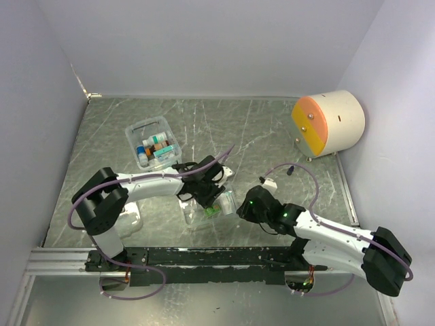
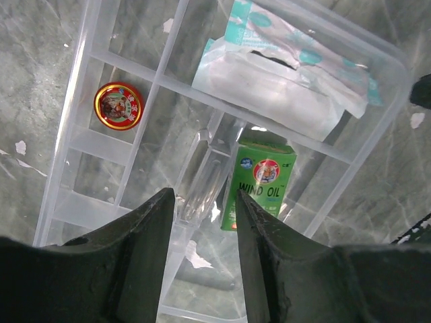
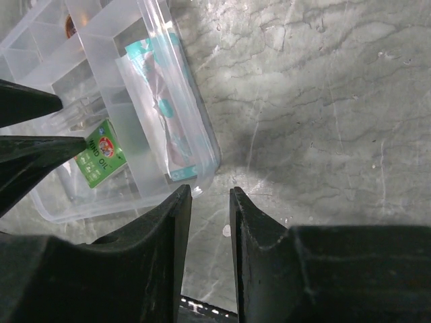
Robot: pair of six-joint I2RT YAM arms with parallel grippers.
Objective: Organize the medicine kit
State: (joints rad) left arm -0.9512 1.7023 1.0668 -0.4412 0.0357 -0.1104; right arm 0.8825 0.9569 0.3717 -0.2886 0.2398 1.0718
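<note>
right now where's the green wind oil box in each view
Top external: the green wind oil box shows low centre, between the two arms, inside the clear tray.
Left wrist: lower centre, slightly right of middle.
Right wrist: left side, about mid-height.
Shared landmark: the clear tray holding it.

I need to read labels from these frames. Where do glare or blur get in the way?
Left wrist: the green Wind Oil box reads sharply, while glare whitens the packet. Right wrist: a bright patch washes out the table. Top external: labels are too small.
</note>
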